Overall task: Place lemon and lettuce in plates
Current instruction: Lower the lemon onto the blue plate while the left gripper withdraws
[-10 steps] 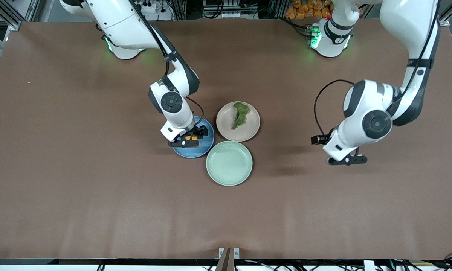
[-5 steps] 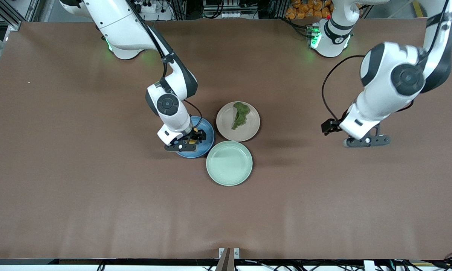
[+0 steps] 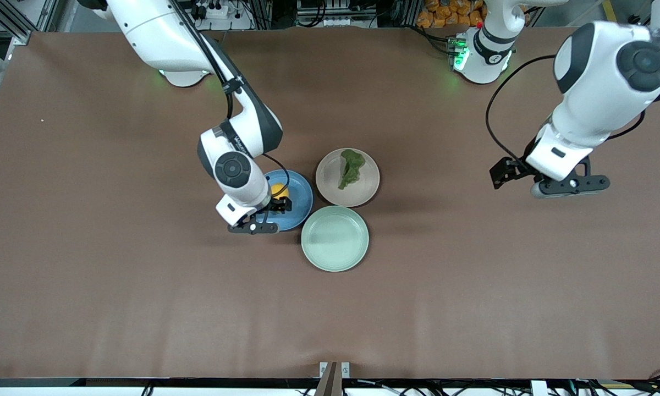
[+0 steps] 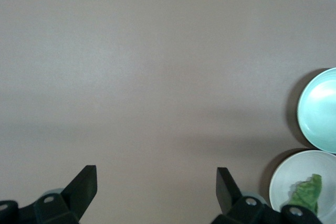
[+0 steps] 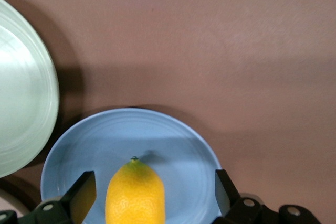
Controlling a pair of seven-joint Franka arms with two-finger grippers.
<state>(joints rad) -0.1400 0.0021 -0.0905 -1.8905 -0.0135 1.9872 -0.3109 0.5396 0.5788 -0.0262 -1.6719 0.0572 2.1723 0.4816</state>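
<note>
The yellow lemon [image 3: 279, 190] [image 5: 135, 192] lies in the blue plate [image 3: 300, 204] [image 5: 178, 140]. My right gripper [image 3: 254, 226] [image 5: 153, 187] hangs open just above it, over the plate's edge at the right arm's end, its fingers clear of the fruit on both sides. The green lettuce [image 3: 350, 168] [image 4: 307, 195] rests in the beige-pink plate [image 3: 363, 193] [image 4: 283, 182]. My left gripper [image 3: 569, 185] [image 4: 156, 182] is open and empty, high over bare table toward the left arm's end, well away from the plates.
A pale mint-green plate [image 3: 335, 238] [image 4: 320, 106] [image 5: 21, 103] with nothing in it sits beside the two other plates, nearer the front camera. Brown table surface [image 3: 143, 286] spreads wide on every side.
The right gripper has drawn back and up from the lemon, which stays on the blue plate. The left arm has risen and swung away toward its own end of the table.
</note>
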